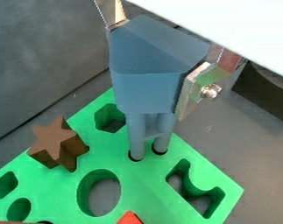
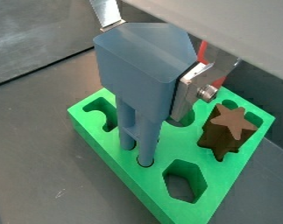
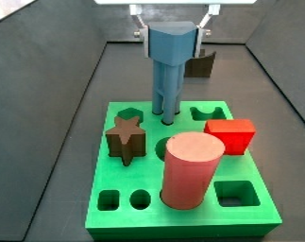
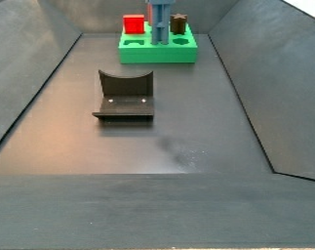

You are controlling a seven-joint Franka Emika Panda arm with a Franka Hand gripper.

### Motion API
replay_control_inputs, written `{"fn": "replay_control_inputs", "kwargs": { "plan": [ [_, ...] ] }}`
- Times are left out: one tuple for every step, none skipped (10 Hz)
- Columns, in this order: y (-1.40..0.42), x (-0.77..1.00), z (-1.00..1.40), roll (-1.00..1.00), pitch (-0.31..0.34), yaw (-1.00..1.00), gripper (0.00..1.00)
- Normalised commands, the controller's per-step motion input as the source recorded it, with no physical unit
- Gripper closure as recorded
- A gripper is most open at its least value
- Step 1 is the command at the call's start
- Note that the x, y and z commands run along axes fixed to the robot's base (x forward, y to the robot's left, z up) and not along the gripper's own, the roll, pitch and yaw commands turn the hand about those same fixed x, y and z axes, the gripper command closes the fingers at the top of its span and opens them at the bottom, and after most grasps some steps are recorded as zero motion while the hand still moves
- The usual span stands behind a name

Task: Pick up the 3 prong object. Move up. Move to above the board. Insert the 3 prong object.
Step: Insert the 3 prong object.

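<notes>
**A:** Looking at the gripper (image 3: 174,26), where was it?

**B:** It was up above the board (image 3: 104,175), near the back edge. Its silver fingers (image 1: 202,83) were pressed on both sides of the blue piece's wide head. So it was closed on the 3 prong object (image 3: 169,66) and holding it.

**A:** Where was the blue piece?

**B:** It stood straight up. In both wrist views its thin legs (image 1: 147,136) reached down into small round holes in the board (image 2: 109,149). I could not tell how deep they went.

**A:** What else was on the board?

**B:** A brown star (image 3: 127,135) sat in its hole, just beside the blue piece. You could see it in the wrist views too (image 2: 225,129). A red block (image 3: 230,135) sat on the other side of the legs. A fat pink cylinder (image 3: 190,170) stood up tall at the front of the board in a side view.

**A:** Were there empty holes?

**B:** Yes. A six-sided hole (image 2: 182,182) was open near the star, and a round one (image 1: 102,192) was open too.

**A:** And away from the board?

**B:** The fixture (image 4: 125,96) stood on the dark floor, well apart from the board (image 4: 160,51). A dark grey block (image 3: 201,64) was behind the board, partly hidden by the blue piece
</notes>
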Motion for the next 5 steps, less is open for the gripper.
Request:
{"fn": "replay_control_inputs", "kwargs": {
  "plan": [
    [0.0,0.0,-0.04,0.0,0.0,-0.03,1.0],
    [0.0,0.0,-0.1,0.0,-0.006,0.0,1.0],
    [-0.01,0.0,-0.12,0.0,-0.009,-0.03,1.0],
    [-0.08,0.0,-0.06,0.0,-0.024,-0.09,1.0],
    [-0.01,0.0,-0.04,0.0,-0.013,-0.01,1.0]
  ]
}}
